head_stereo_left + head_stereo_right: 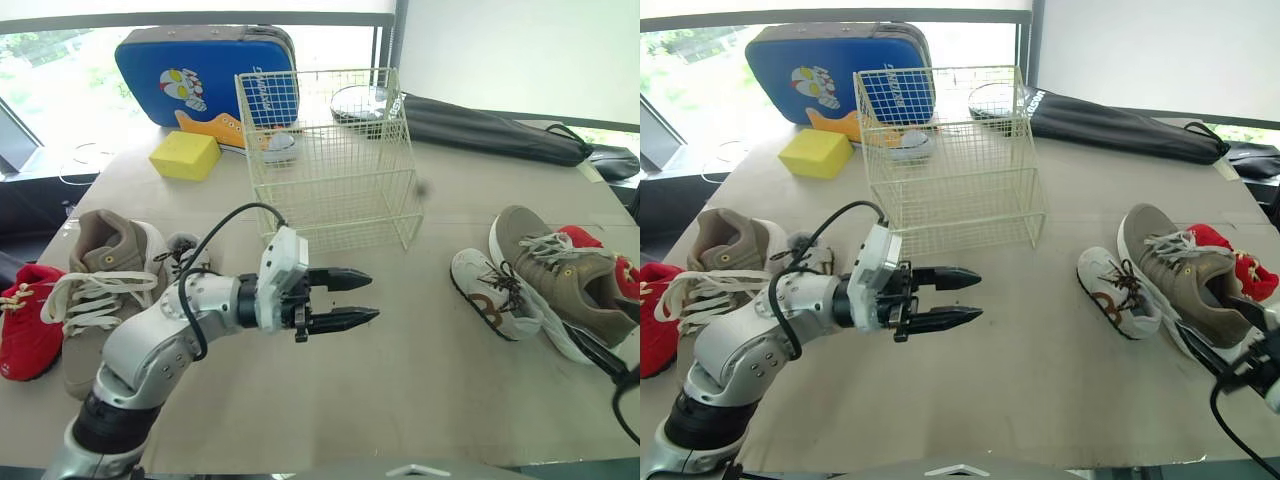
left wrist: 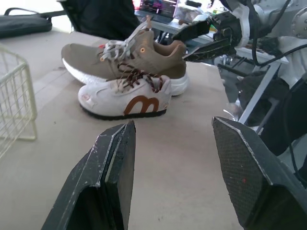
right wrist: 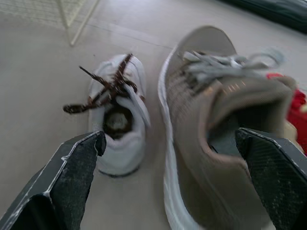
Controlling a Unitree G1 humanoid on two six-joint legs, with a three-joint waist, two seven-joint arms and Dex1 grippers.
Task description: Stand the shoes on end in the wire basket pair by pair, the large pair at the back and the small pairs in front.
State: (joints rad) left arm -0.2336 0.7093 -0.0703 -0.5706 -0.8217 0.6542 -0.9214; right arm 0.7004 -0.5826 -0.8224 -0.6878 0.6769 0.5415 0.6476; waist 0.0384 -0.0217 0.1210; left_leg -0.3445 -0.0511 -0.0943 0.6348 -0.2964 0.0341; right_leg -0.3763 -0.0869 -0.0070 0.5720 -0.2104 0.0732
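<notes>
My left gripper (image 1: 372, 297) hangs over bare table (image 1: 400, 400) in front of the basket (image 1: 330, 160), fingers apart and pointing toward my right. The basket stands upright at the table's far middle. My right gripper (image 3: 169, 138) sits low at the near right, fingers spread wide above the heel end of the right tan shoe (image 1: 560, 280); I cannot tell whether they touch it. That shoe lies on its sole with its toe away from me. The white shoe (image 1: 493, 295) lies just beside it on the basket side, also on its sole. The right red shoe (image 1: 578, 238) is against its outer side, partly hidden. On my left, the left tan shoe (image 1: 100, 265) lies on its sole with the left red shoe (image 1: 28, 320) next to it at the table edge. A small grey shoe (image 1: 182, 250) is mostly hidden behind my arm. Beyond the basket are a blue case (image 1: 200, 65), a yellow block (image 1: 185, 155) and a black bag (image 1: 480, 125).
</notes>
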